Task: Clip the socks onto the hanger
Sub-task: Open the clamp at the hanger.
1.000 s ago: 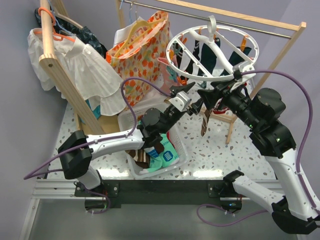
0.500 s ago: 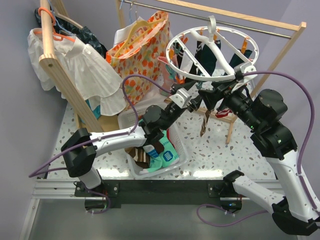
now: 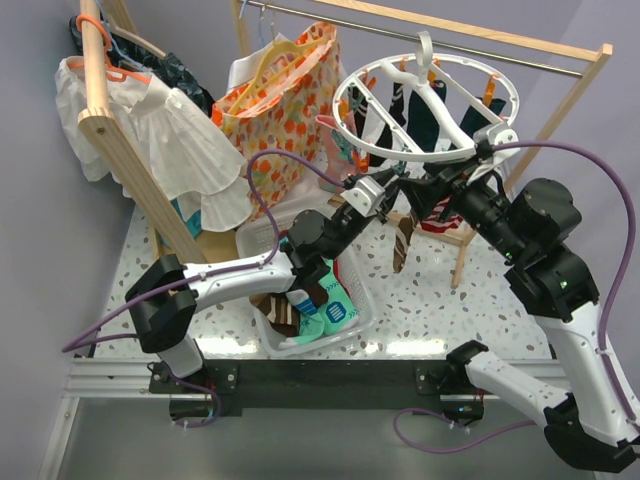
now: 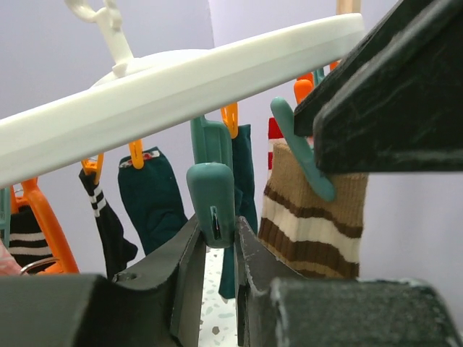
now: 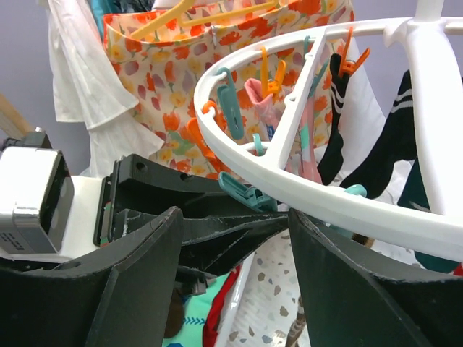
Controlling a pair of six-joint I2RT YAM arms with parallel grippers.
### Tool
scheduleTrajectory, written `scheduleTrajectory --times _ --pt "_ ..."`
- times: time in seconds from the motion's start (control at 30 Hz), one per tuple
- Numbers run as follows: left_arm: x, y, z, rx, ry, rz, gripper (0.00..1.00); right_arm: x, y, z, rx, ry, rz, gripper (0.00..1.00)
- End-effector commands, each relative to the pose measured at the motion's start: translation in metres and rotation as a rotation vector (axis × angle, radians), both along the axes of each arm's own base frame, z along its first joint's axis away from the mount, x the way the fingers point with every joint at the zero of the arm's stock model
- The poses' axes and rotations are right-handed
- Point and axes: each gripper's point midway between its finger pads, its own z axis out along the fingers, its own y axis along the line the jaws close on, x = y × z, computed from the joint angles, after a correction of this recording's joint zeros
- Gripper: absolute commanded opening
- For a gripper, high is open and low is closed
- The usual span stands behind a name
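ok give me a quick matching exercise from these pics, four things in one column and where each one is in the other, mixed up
Things
1. teal clip
2. brown striped sock
3. teal socks
4. floral bag

Places
a. in the white basket
b. pinched by the left hand
c. hanging under the ring hanger rim
d. behind the basket, left of the ring hanger

Pairs: 1-b, 2-c, 3-a, 4-d
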Motion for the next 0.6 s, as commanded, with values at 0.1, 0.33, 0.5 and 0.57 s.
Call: scheduleTrajectory --times 0.1,0.33,0.5,0.57 --pt "-0.018 0.020 0.042 -0.113 -0.039 -0.003 0.09 -0.026 0.010 0.042 0.081 -0.054 0.114 0.63" --pt "-0.026 0.019 0.048 -0.105 -0.004 -0.030 0.04 -0.023 0.022 0.035 0.085 0.049 0.151 0.61" --pt "-0.026 0.015 0.044 -0.072 0.049 -0.049 0.03 -0.015 0.027 0.018 0.066 0.131 0.151 0.59" --pt "-0.026 0.014 0.041 -0.059 0.065 -0.053 0.03 -0.009 0.027 0.012 0.057 0.152 0.135 0.59"
